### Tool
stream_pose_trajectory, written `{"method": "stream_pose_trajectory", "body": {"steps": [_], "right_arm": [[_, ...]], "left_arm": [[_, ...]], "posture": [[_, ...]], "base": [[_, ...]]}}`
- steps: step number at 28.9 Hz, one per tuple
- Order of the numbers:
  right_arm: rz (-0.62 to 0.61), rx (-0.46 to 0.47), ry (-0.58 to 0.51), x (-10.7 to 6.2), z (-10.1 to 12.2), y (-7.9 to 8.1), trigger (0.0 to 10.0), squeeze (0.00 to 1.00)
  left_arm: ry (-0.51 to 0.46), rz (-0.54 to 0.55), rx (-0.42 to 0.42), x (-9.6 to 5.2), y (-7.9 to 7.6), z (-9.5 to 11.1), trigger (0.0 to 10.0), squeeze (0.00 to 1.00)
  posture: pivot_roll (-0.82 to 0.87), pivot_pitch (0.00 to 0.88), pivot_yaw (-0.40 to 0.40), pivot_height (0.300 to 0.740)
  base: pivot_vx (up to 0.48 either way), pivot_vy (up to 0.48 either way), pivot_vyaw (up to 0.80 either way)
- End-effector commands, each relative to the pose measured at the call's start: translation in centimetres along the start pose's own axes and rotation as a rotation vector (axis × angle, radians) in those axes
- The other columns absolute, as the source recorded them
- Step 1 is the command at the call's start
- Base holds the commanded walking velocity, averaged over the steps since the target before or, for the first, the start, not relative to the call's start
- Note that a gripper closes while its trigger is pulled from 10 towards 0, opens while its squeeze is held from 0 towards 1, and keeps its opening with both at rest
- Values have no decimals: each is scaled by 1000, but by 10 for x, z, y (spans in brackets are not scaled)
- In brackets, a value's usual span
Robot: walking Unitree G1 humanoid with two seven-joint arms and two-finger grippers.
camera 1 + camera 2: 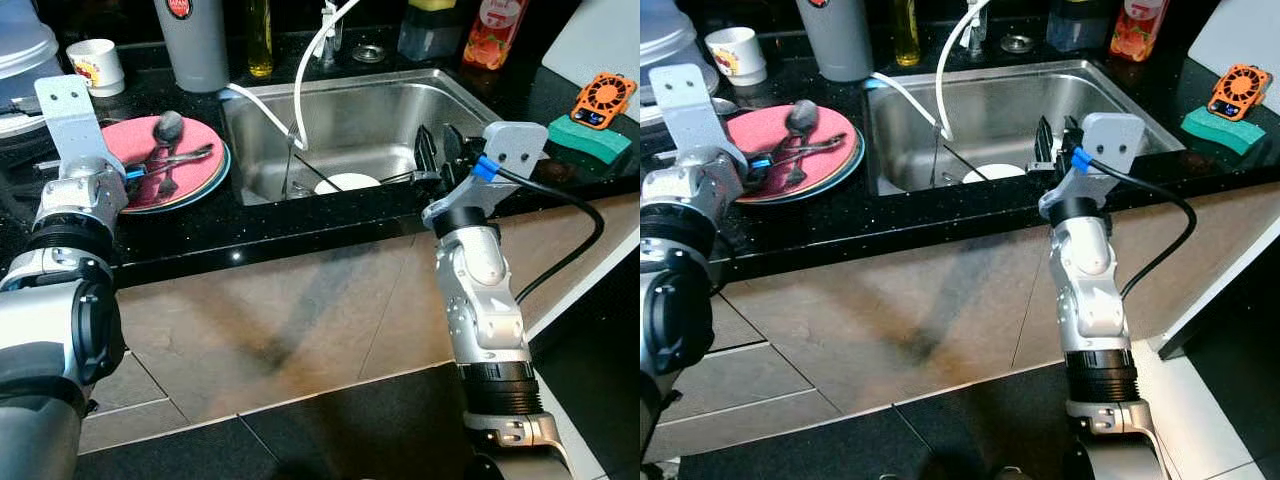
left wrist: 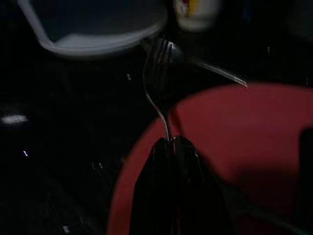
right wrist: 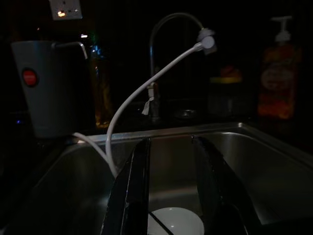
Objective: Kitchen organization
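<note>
My left gripper (image 2: 171, 143) is shut on the handle of a metal fork (image 2: 157, 68), whose tines point away over the dark counter. It hovers at the left edge of a pink plate (image 1: 195, 140) with a blue rim. A dark ladle (image 1: 168, 125) and other cutlery lie on that plate. My right gripper (image 1: 438, 152) stands open over the front of the steel sink (image 1: 400, 105), with nothing between its fingers. Low in the sink, just ahead of it, sits a white dish (image 3: 176, 220).
A white hose (image 1: 310, 60) hangs from the tap into the sink. Behind stand a grey canister (image 1: 195, 45), an oil bottle (image 1: 260, 40), a white cup (image 1: 97, 65) and an orange bottle (image 1: 495, 30). On the right counter lie a green sponge (image 1: 590, 138) and an orange fan (image 1: 603, 98).
</note>
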State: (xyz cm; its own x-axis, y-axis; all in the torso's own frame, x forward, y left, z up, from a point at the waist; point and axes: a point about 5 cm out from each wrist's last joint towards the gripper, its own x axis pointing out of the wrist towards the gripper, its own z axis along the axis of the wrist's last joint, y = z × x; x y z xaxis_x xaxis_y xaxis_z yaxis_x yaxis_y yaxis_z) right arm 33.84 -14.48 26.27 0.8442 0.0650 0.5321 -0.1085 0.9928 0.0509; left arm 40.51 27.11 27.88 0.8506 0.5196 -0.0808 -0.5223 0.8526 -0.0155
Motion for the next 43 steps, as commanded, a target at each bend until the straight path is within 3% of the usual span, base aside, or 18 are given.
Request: {"method": "stream_pose_trajectory", "body": {"steps": [1,8,10,14,17,19,20,22,27,28,29,31,33,34,37,39,41,43], "right_arm": [[7,7,5,0,0,1,10000,0],[21,7,5,3,1,1,10000,0],[25,9,4,4,2,2,10000,0],[27,9,4,4,2,2,10000,0],[25,7,4,4,2,2,10000,0],[17,5,-5,5,3,1,10000,0],[17,5,-5,5,3,1,10000,0],[12,-7,-27,6,7,1,10000,0],[18,-33,-58,8,12,5,10000,0],[19,-43,-76,9,16,6,10000,0],[18,-52,-91,9,20,7,10000,0],[10,-58,-106,8,24,4,10000,0],[2,-60,-104,7,23,2,10000,0],[0,-61,-102,7,23,1,10000,0],[0,-59,-96,6,21,2,10000,0],[5,-54,-93,6,20,3,10000,0],[9,-51,-89,6,19,4,10000,0],[13,-43,-80,7,17,5,10000,0]], "left_arm": [[-122,2,30,-3,1,20,10000,0],[-390,82,77,-16,11,66,10000,0],[-501,-40,81,-24,0,79,10000,0],[-547,-242,46,-35,-19,88,10000,0],[-434,-634,16,-52,-64,74,10000,0],[-351,-825,86,-65,-101,51,10000,0],[-351,-825,86,-65,-101,51,10000,0],[-288,-988,141,-82,-141,26,10000,0],[-231,-1058,162,-96,-172,8,10000,0],[-214,-1056,195,-100,-181,0,10000,769],[-217,-1054,213,-104,-187,-5,10000,1000],[-250,-1060,207,-107,-190,-5,10000,1000],[-365,-1076,120,-110,-185,13,10000,1000],[-423,-1063,83,-110,-180,23,10000,0],[-560,-1005,86,-107,-165,43,10000,0],[-555,-988,129,-103,-154,47,10000,0],[-493,-912,232,-92,-141,45,10000,0],[-345,-769,306,-68,-112,39,10000,0]], "posture": [[196,128,-6,740],[199,123,-21,740],[197,124,-24,740],[197,125,-25,740],[193,126,-25,740],[192,127,-23,740],[192,127,-23,740],[188,126,-20,740],[165,119,-11,740],[153,117,-6,740],[148,117,-2,740],[147,117,-1,740],[146,120,-2,740],[146,120,-2,740],[169,131,-18,740],[173,132,-21,740],[181,136,-25,740],[194,137,-31,740]], "base": [[0,0,0],[0,0,0],[0,0,0],[0,0,0],[0,0,0],[0,0,0],[0,0,0],[0,0,0],[0,0,0],[0,0,0],[0,0,0],[0,0,0],[0,0,0],[0,0,0],[0,0,0],[0,0,0],[0,0,0],[0,0,0]]}}
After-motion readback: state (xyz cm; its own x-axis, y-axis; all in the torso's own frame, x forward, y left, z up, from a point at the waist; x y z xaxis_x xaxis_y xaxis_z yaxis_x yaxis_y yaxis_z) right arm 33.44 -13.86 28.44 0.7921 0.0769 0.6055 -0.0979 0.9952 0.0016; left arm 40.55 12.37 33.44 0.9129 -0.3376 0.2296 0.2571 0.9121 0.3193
